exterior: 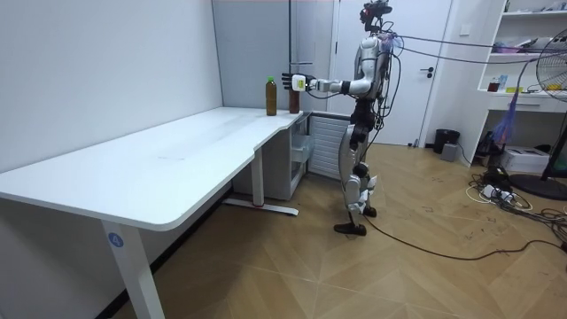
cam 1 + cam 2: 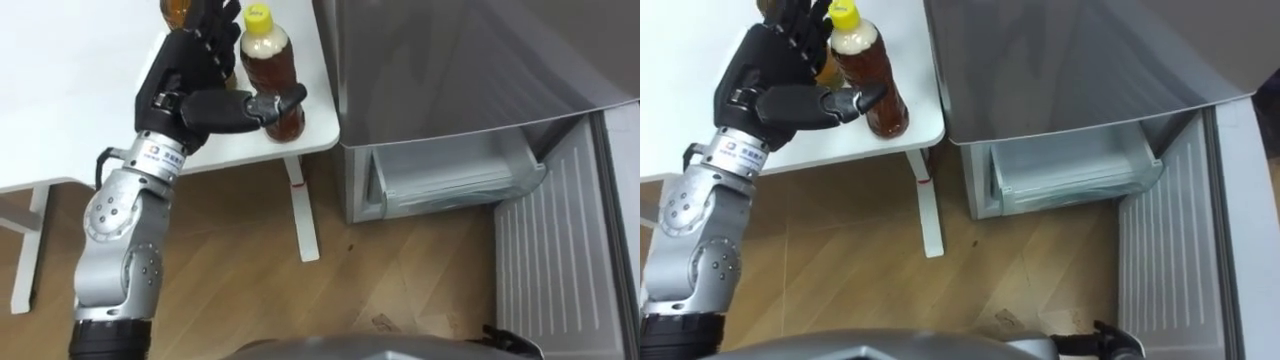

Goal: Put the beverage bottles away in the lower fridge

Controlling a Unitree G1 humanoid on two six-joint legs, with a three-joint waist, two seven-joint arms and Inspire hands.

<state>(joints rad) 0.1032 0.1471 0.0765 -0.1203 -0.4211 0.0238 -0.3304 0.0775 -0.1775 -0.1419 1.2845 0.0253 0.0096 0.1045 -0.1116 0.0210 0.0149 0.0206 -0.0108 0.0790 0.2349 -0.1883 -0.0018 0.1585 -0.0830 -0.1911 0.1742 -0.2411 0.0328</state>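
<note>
Left hand (image 2: 190, 75) spread, thumb across clear bottle (image 2: 268, 68): brown drink, yellow cap (image 2: 258, 17).

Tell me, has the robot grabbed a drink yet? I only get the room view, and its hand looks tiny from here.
Observer: Not quite. In the eye views the left hand has its thumb across the front of the yellow-capped bottle, but its fingers are straight beside it.
Operator: Where's the other drink, then?
Observer: The second bottle stands just beyond the fingers, to their left, at the picture's top edge.
Operator: Is the fridge open?
Observer: Yes. The lower fridge stands open, with a pale drawer showing inside and its door swung out to the robot's right.
</note>
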